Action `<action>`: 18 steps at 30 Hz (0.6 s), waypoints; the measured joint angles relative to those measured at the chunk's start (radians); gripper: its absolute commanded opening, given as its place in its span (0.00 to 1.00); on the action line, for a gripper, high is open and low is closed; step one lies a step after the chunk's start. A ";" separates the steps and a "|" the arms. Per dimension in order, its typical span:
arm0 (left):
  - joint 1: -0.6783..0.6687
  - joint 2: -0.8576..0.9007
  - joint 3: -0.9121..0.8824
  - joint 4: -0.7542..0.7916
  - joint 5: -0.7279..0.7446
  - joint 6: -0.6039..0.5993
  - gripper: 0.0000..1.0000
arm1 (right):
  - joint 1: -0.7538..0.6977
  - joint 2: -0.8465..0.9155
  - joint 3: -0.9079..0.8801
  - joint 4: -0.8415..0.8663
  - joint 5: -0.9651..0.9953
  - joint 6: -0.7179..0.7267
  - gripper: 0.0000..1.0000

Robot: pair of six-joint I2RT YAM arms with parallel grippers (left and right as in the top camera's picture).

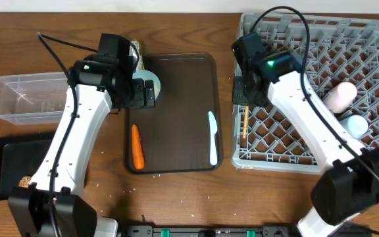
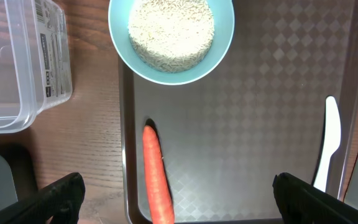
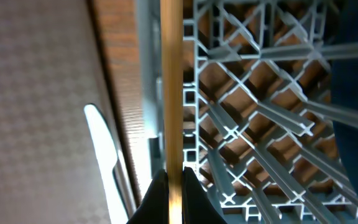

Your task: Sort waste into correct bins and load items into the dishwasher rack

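Observation:
My right gripper (image 1: 243,99) (image 3: 172,186) is shut on the thin wooden chopstick (image 1: 244,124) (image 3: 171,87), which hangs over the left edge of the grey dishwasher rack (image 1: 308,39) (image 3: 260,124). My left gripper (image 1: 145,92) (image 2: 185,208) is open and empty above the brown serving tray's left side. Below it, the orange carrot (image 1: 137,146) (image 2: 156,180) lies along the tray's left rim. A light blue bowl full of white rice (image 1: 152,82) (image 2: 171,37) sits at the tray's top left. The pale knife (image 1: 212,137) (image 2: 328,143) (image 3: 107,155) lies at the tray's right. A pink cup (image 1: 341,95) and a pale bowl (image 1: 356,125) sit in the rack.
The clear tub (image 1: 25,97) (image 2: 17,62) stands at the far left. The black tray (image 1: 8,164) lies in front of it and holds a brown food lump (image 1: 25,181). The brown serving tray (image 1: 176,85) lies in the middle. Rice grains are scattered near the table's front edge.

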 measured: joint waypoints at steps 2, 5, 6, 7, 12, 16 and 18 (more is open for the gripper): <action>0.000 0.000 0.000 0.000 0.000 0.000 0.98 | 0.000 0.024 -0.001 -0.003 0.007 0.016 0.01; 0.000 0.000 0.000 0.000 0.000 0.000 0.98 | 0.000 0.051 -0.004 0.000 0.010 0.031 0.14; 0.000 0.000 0.000 0.000 0.000 0.000 0.98 | 0.000 0.056 -0.006 0.000 0.012 0.037 0.17; 0.000 0.000 0.000 0.000 0.000 0.000 0.98 | -0.002 0.061 -0.007 0.000 0.013 0.041 0.19; 0.000 0.000 0.000 0.002 0.000 0.000 0.98 | -0.003 0.064 -0.008 0.054 -0.006 -0.001 0.29; 0.000 0.000 0.000 0.003 0.000 0.000 0.98 | 0.006 0.062 -0.009 0.085 -0.064 -0.087 0.32; 0.000 0.000 0.000 0.003 0.000 0.000 0.98 | 0.030 0.058 -0.009 0.088 -0.082 -0.113 0.34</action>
